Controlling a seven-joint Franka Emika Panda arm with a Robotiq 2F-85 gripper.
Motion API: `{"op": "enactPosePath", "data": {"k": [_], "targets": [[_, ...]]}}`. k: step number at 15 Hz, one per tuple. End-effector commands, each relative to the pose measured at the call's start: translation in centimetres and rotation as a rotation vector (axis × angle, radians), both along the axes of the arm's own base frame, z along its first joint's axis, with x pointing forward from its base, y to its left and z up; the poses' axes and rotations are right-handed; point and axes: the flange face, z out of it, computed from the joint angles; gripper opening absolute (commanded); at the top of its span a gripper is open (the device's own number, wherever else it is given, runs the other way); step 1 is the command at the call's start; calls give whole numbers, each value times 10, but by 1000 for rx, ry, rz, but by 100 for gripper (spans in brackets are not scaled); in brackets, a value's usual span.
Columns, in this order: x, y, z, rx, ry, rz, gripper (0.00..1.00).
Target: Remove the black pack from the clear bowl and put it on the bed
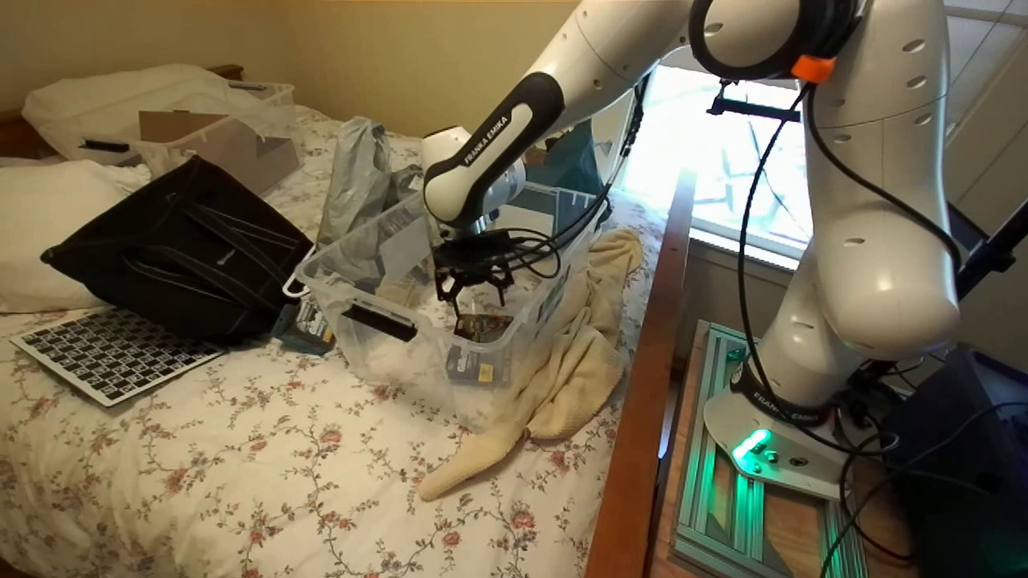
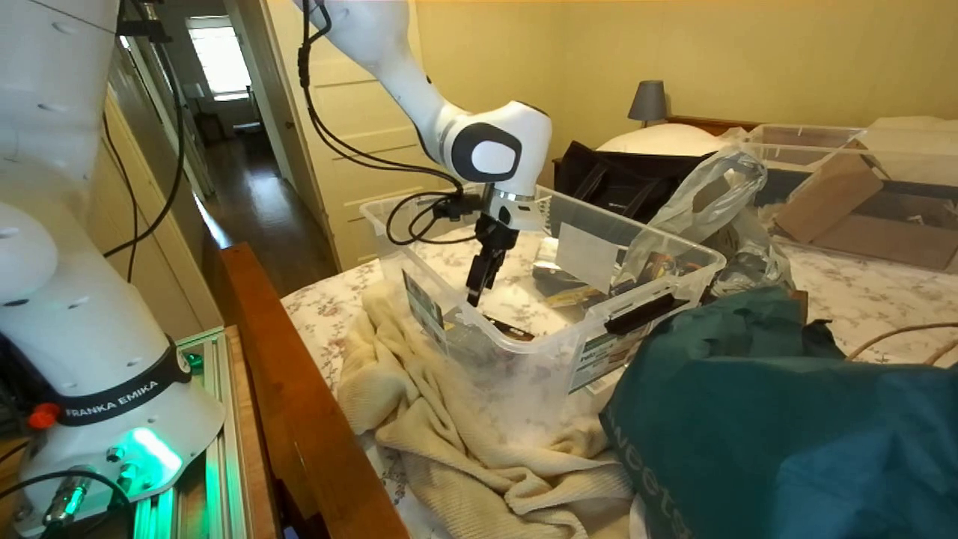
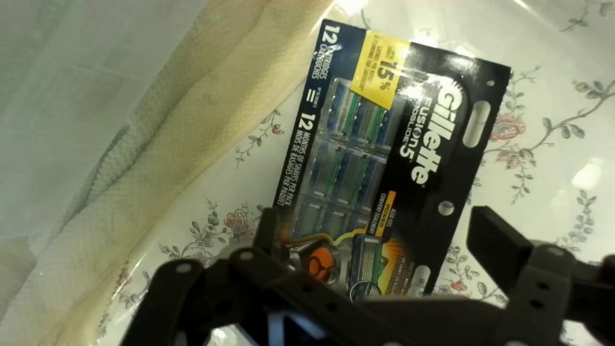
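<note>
The floral bed point(image 1: 313, 474) is the drop-off and the clear plastic tub point(image 1: 401, 369) sits on it. Black Gillette Fusion5 cartridge pack point(image 3: 394, 158) is inside the tub. Jaws are spread, nothing held, one either side of the pack's 6 o'clock end in the wrist view. I'd call this lining up; next I'd lower, pinch, lift over the rim
</note>
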Motion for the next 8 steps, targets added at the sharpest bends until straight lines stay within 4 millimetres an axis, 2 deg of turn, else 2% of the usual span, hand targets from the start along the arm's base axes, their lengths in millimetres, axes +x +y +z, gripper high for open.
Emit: {"op": "enactPosePath", "data": {"k": [1, 5, 8], "targets": [[25, 9, -12, -61, 61, 65, 100], [42, 18, -24, -61, 80, 105, 100], [50, 17, -33, -66, 113, 107, 100]]}}
